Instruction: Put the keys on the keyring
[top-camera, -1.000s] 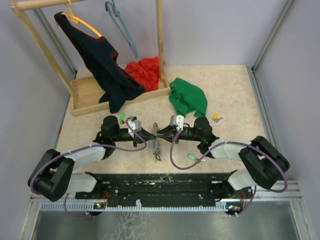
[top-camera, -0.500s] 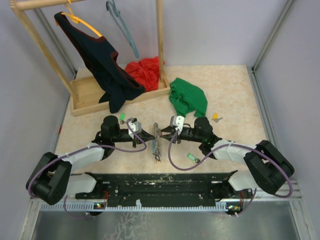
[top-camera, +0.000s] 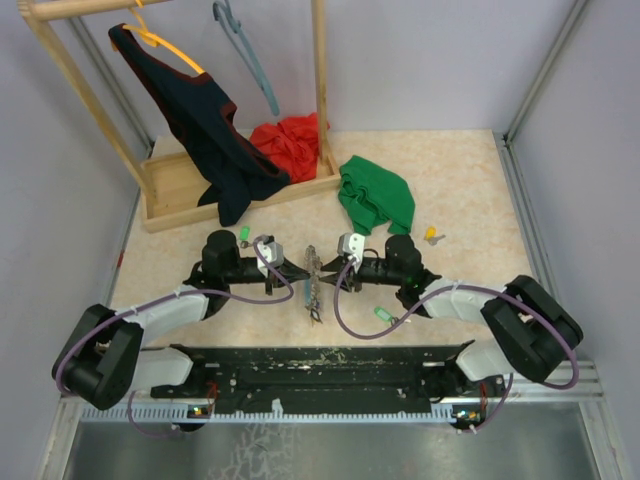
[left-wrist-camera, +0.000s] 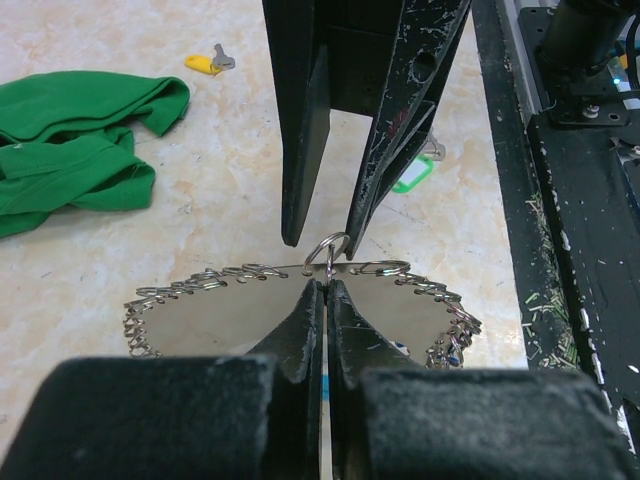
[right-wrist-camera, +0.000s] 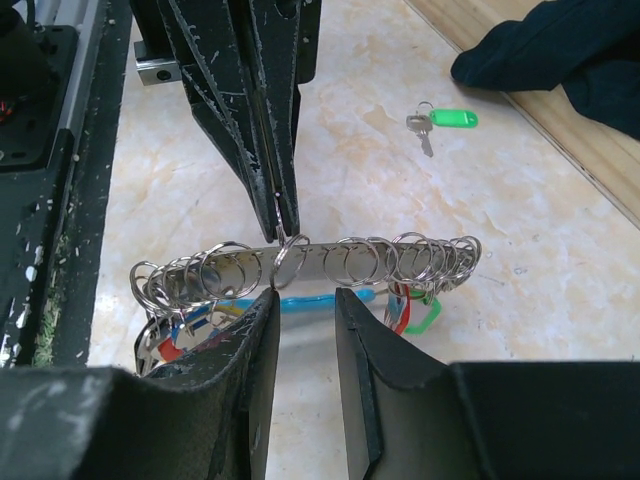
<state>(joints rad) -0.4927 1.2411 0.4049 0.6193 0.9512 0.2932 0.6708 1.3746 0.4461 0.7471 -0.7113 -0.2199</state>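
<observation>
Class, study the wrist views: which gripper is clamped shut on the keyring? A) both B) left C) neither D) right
B: the left gripper pinches the keyring with its fingers pressed together, while the right gripper shows a clear gap between its fingers.

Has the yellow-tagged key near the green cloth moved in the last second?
No. The yellow-tagged key lies in the same spot, just right of the green cloth.

both arms stretch forward and bend inward, tips almost meeting. the left gripper (left-wrist-camera: 327, 290) is pinched tight on the keyring (right-wrist-camera: 350, 262); the right gripper (right-wrist-camera: 305, 297) has its jaws partly apart.
</observation>
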